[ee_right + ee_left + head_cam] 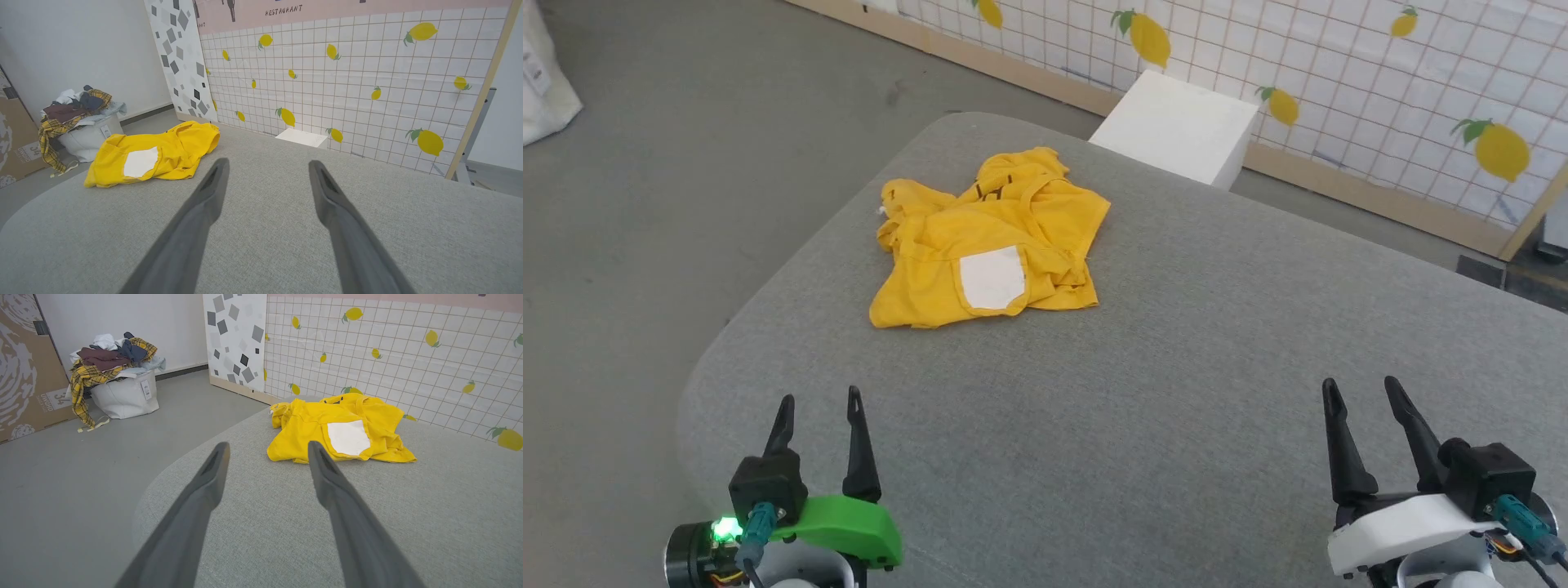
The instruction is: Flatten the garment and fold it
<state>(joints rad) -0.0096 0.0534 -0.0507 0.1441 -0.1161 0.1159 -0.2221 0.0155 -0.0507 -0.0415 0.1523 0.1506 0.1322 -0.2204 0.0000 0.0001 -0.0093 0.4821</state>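
A: Looking down from the head view, I see the garment (988,245) bunched up in the upper middle of the frame, on the grey table (1135,425). One white patch faces up.

B: What do the wrist views show?

A: The left wrist view shows a white bag (122,400) heaped with clothes on the floor, at the upper left. The right wrist view shows the word RESTAURANT at the top of the lemon wall (367,81).

B: And the grippers?

A: The left gripper (819,398) sits at the lower left, and the right gripper (1361,384) at the lower right. Both have their fingers spread wide. They hold nothing and are well apart from the garment.
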